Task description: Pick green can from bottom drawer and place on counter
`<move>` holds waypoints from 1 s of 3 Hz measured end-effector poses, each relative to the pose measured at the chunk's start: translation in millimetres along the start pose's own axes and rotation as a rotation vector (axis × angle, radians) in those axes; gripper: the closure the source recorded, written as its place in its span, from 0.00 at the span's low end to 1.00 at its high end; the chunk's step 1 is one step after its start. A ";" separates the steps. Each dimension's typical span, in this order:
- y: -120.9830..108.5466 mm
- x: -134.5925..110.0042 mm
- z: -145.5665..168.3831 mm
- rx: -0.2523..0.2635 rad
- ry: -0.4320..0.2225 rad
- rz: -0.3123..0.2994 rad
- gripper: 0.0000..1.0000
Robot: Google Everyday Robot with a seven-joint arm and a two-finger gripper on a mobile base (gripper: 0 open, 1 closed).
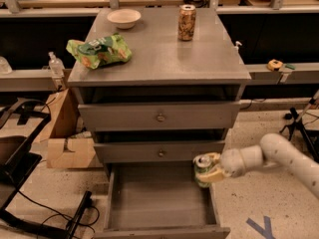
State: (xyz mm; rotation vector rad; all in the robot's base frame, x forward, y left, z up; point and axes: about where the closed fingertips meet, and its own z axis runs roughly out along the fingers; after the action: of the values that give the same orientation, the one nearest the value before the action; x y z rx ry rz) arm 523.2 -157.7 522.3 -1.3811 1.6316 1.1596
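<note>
Green can (202, 162), silver lid up: clamped between the pale fingers of the gripper (207, 169), held at the right wall of the open bottom drawer (159, 198), just below the middle drawer front (159, 152). Grey counter (164, 59): carries snack bag (99, 50), white bowl (124, 18), tan-gold can (187, 22), all well apart. Arm (279, 156) enters from the right

Cream hand (206, 170) over grey bottom drawer (159, 198) clasps green can (202, 162) (silver lid); counter (159, 54) grey.
</note>
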 end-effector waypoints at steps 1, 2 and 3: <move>-0.6 -59.2 -53.5 0.054 0.015 -0.002 1.00; -2.4 -110.8 -98.5 0.132 0.025 -0.009 1.00; -2.4 -110.9 -98.5 0.132 0.025 -0.009 1.00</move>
State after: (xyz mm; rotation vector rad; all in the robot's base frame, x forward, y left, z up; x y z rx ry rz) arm 550.6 -209.8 658.4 -1.3223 1.6864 1.0137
